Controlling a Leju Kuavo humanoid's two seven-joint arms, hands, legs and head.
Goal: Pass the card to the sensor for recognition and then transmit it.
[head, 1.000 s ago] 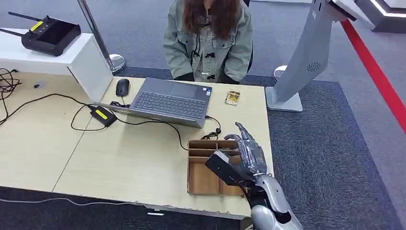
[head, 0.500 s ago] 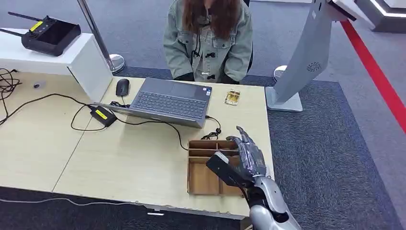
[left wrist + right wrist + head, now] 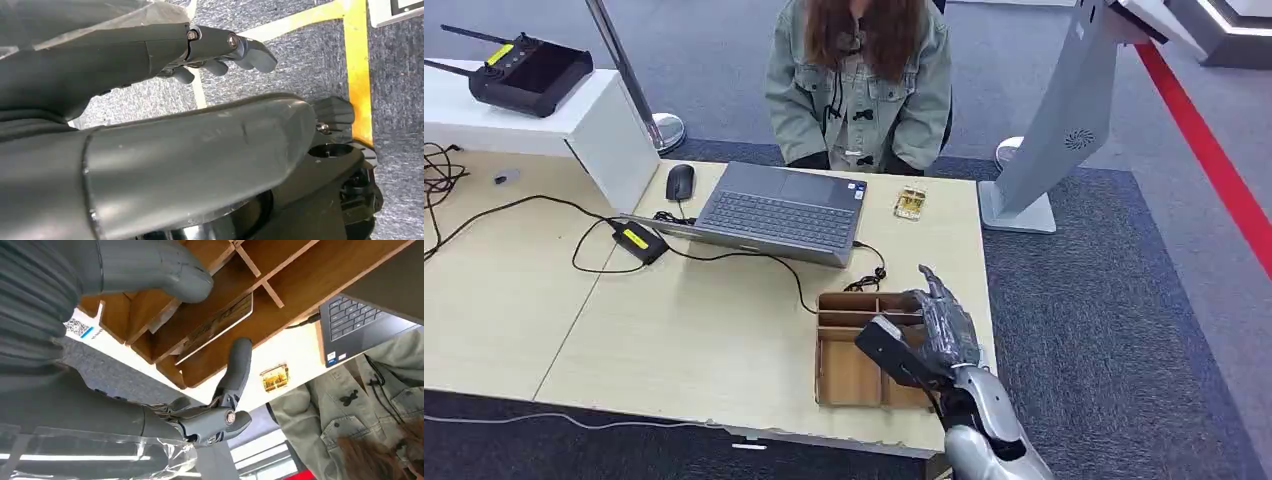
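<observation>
My right hand (image 3: 939,325) hovers over the wooden divider box (image 3: 844,375), fingers apart, holding nothing. The card (image 3: 216,326) leans in a compartment just beneath. Advice: lower straight, thumb on one face, fingers on the other, clear of the dividers. Left hand (image 3: 220,47) hangs empty, fingers loosely curled.

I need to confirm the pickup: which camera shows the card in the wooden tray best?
The right wrist view: the card lies in the wooden tray, between the right hand's thumb and fingers. In the head view the right hand covers it. The left wrist view faces carpet.

card (image 3: 216,325) in wooden tray (image 3: 849,375), laptop (image 3: 782,212) behind tray on table (image 3: 674,330)
</observation>
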